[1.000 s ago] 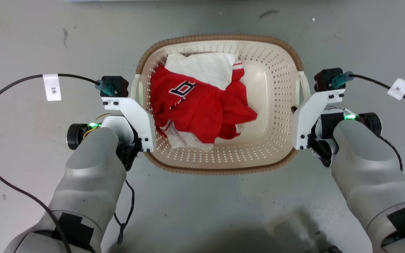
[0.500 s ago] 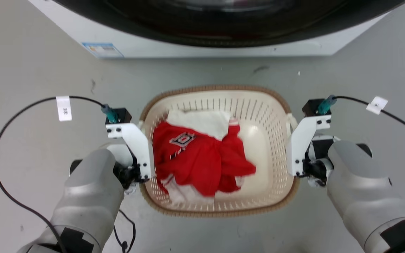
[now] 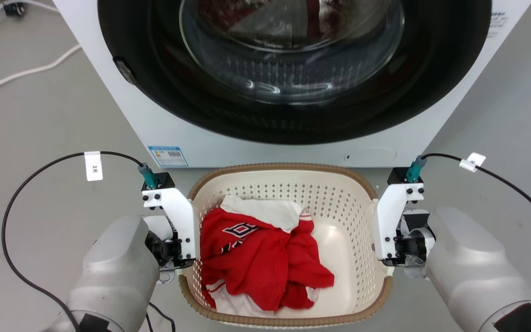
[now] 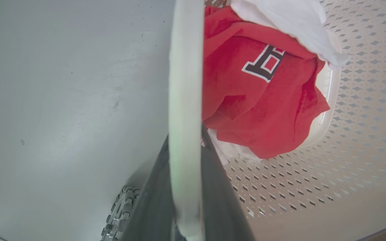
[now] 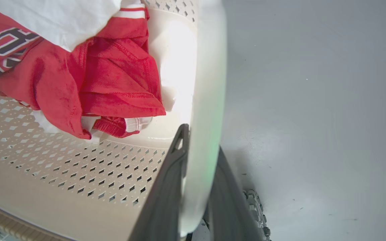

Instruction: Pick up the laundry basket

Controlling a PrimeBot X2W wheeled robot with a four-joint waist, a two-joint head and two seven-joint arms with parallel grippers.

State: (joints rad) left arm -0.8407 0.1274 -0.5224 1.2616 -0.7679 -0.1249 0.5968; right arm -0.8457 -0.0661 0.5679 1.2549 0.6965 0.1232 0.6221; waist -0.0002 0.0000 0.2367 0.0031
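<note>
From the head: takes in the washing machine (image 3: 109, 92) across 12 o'clock, where a second ago saw only floor (image 3: 39, 138); reads as the camera rising with the body, not as things sliding. Finds the laundry basket (image 3: 284, 167) toward 6 o'clock, just before the machine, red shirt (image 3: 265, 263) and white cloth (image 3: 263, 210) lying inside as before, left arm (image 3: 118, 263) at its 9 o'clock, right arm (image 3: 468, 258) at its 3, placed as before. From the left wrist: shows the left gripper (image 4: 184, 140) clenched on the left handle (image 4: 184, 67), floor apart at 9 o'clock. From the right wrist: shows the right gripper (image 5: 201, 140) likewise clamped on the right handle (image 5: 209, 67), floor apart at 3 o'clock. Suggests a basket already off the ground and level; the lift still goes on.
</note>
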